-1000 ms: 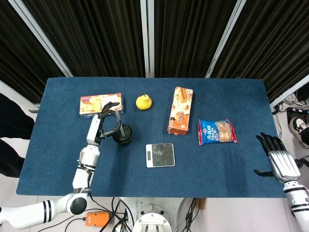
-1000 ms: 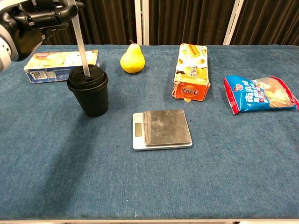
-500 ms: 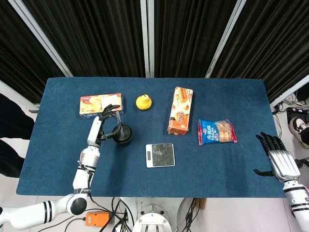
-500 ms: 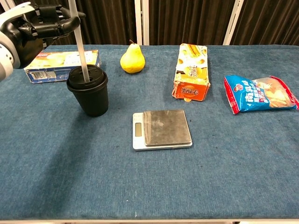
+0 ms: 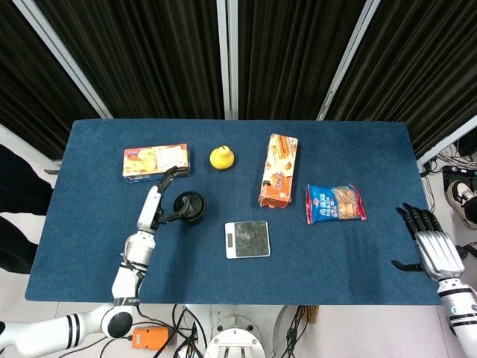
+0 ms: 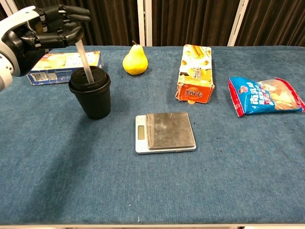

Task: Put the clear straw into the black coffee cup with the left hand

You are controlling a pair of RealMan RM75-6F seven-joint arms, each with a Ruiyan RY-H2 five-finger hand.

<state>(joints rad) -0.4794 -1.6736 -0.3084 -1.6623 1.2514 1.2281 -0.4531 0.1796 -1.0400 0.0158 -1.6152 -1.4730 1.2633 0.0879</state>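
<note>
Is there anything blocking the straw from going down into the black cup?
Nothing visible blocks it. The clear straw already pokes through the lid of the black coffee cup, with its top end up at the left hand. The pear and the biscuit box sit behind the cup, out of the way.

A flat silver digital kitchen scale (image 6: 165, 132) lies on the blue cloth-covered table (image 6: 228, 181). Behind it: yellow pear (image 6: 135, 60), tall orange biscuit carton (image 6: 195, 73). Far left, flat orange-and-blue box (image 6: 63, 66). Right, blue-and-red snack bag (image 6: 266, 96).
</note>
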